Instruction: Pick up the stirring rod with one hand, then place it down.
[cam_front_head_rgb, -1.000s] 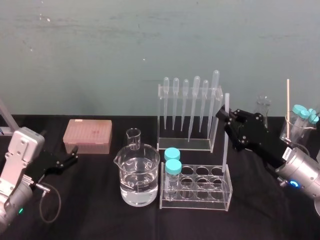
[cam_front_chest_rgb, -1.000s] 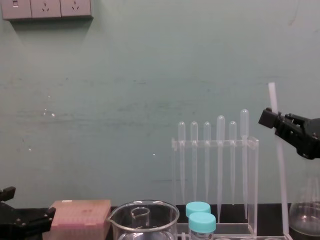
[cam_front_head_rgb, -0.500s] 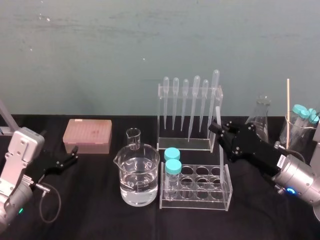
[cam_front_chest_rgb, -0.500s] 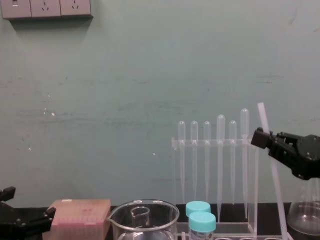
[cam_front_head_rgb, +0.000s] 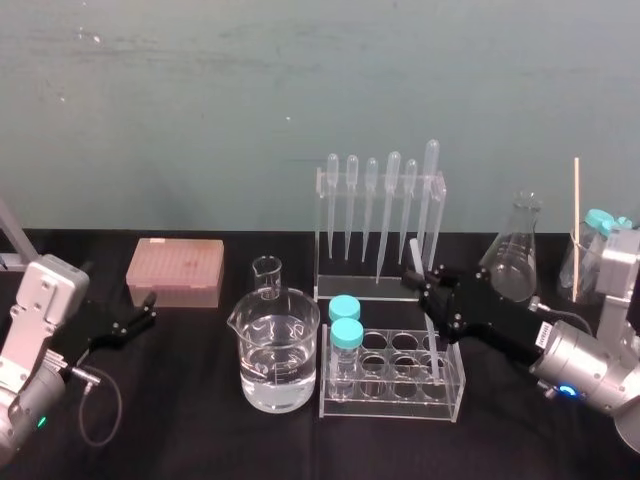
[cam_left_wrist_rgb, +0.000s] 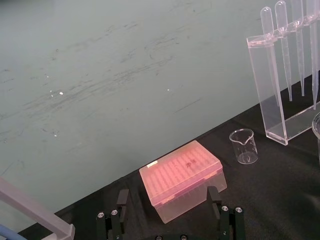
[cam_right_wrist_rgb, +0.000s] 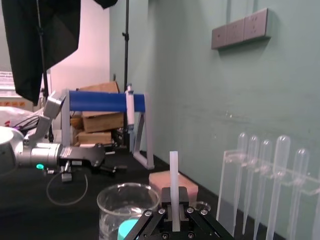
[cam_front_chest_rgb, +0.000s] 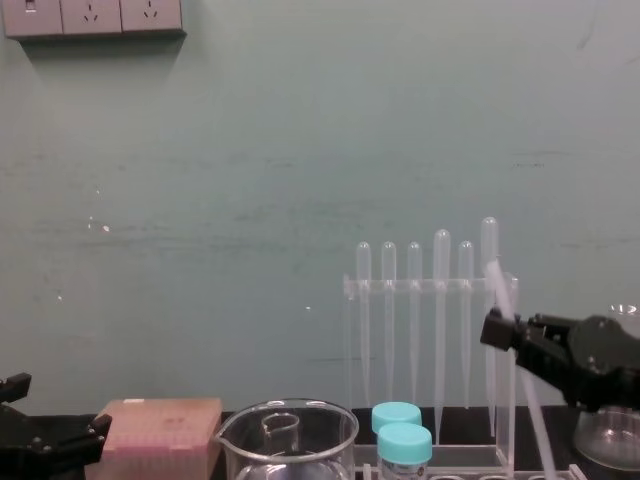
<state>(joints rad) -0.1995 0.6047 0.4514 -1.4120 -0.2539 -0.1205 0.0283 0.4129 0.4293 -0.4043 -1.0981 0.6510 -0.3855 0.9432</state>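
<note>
Black cloth-covered table (cam_front_head_rgb: 200, 432), teal wall behind.

Near centre: clear acrylic test-tube rack (cam_front_head_rgb: 390, 402), two teal-capped tubes in left holes.

At 9 o'clock of rack, just beside: large clear glass beaker (cam_front_head_rgb: 275, 350), part-filled with clear liquid.

At 12 o'clock of large beaker: small empty clear beaker (cam_front_head_rgb: 266, 277).

At 10 o'clock of rack, well apart: pink translucent rectangular tip box (cam_front_head_rgb: 175, 271).

At 12 o'clock of rack: clear acrylic pipette stand (cam_front_head_rgb: 365, 291).

At 2 o'clock of rack: clear conical glass flask (cam_front_head_rgb: 515, 255).

At 3 o'clock of flask: clear beaker (cam_front_head_rgb: 585, 268) with teal-capped tubes, thin pale stick.
</note>
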